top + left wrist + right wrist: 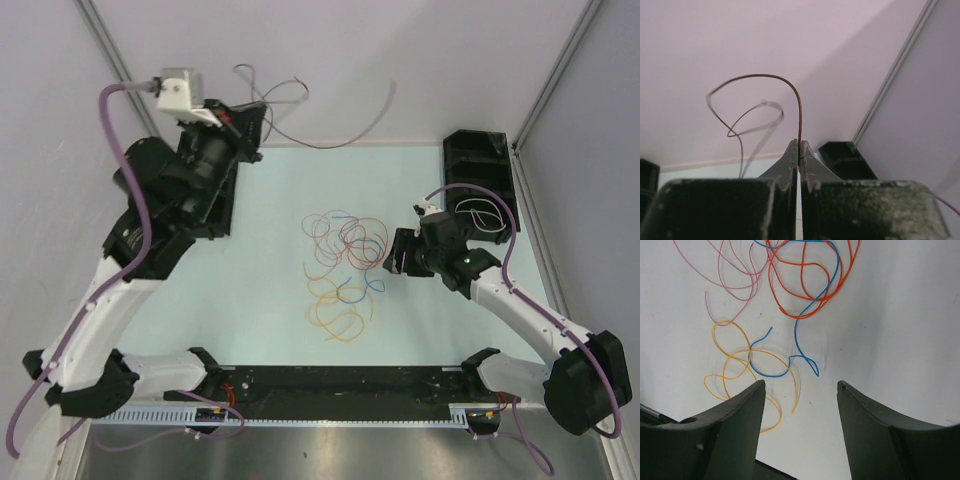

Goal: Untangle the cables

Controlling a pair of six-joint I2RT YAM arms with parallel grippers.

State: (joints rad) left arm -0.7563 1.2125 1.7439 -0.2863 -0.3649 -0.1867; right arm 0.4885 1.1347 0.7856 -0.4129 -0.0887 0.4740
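A tangle of thin cables [345, 265] lies mid-table: red loops [365, 240], a purple-pink one [320, 235], a blue one [355, 290] and an orange one [340, 315]. My left gripper [255, 115] is raised at the back left, shut on a thin dark cable [335, 147] that loops up against the wall. In the left wrist view the jaws [799, 146] pinch that cable [799, 110]. My right gripper [400, 255] is open and empty just right of the tangle. Its wrist view shows the gripper [801, 385] above bare table, near the blue [797, 335] and orange [735, 360] cables.
A black bin [480, 160] at the back right holds a white cable [480, 215]; it also shows in the left wrist view [845, 160]. Another black bin [222, 215] sits under the left arm. Walls close the back and sides.
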